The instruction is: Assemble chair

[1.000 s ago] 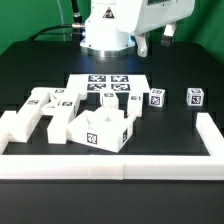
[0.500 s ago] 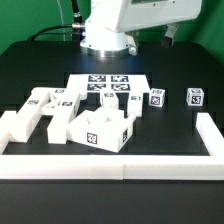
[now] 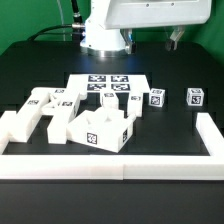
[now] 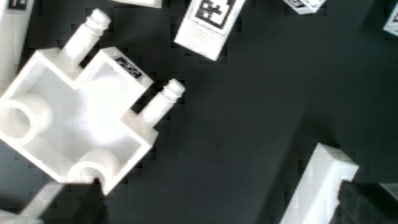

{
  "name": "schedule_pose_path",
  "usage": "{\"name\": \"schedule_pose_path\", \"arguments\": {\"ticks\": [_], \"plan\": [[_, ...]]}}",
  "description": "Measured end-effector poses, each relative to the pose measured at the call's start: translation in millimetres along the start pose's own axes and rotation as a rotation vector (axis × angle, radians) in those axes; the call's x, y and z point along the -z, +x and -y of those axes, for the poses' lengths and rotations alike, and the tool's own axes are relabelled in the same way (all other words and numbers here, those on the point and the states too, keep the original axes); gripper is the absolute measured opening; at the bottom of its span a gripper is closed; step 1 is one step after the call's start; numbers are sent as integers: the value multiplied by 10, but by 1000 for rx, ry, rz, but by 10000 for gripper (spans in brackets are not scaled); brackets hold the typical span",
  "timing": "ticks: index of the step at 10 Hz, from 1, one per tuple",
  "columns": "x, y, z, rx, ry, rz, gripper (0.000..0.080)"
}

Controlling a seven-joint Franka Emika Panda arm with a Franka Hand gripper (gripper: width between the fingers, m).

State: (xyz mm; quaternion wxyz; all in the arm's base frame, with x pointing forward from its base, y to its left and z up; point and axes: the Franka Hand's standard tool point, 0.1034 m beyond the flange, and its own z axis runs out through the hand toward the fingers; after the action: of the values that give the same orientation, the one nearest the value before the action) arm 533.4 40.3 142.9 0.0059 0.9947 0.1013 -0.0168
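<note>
**Gripper** (image 4: 222, 205): jaws spread wide, nothing between them, touching nothing. Both dark fingers show in the wrist view, the left one over a white pegged part (image 4: 71, 100) lying flat on the table.

**Chair**, unassembled, in the exterior view:
- Boxy seat (image 3: 97, 130) at 6 o'clock from the marker board (image 3: 106, 85).
- H-shaped frames (image 3: 38, 108) just beside the seat, at its 9 o'clock.
- Tagged block (image 3: 156, 98) at the seat's 2 o'clock.
- Second tagged block (image 3: 195, 96) farther out on the same bearing, apart from the first.

**Surface:** black table (image 3: 170, 130). A white border wall (image 3: 110, 166) runs along its 6 o'clock edge and turns up both sides.

**Room:** green backdrop. The arm base (image 3: 105, 40) stands at 12 o'clock.
</note>
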Motion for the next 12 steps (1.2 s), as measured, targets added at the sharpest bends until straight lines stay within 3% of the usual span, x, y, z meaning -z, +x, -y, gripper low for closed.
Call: {"name": "schedule_pose_path", "arguments": {"ticks": [1,4,5,7,10,12], "plan": [[-71,-40,-110,-183,23,41,649],[-360,41,-382,-390,16,44,649],[-389,53,-446,-427,26,34,649],[-393,61,-378,-561,42,39,649],[-419,62,-388,-574,52,51,649],[-533,343,-702,-598,39,70,649]]}}
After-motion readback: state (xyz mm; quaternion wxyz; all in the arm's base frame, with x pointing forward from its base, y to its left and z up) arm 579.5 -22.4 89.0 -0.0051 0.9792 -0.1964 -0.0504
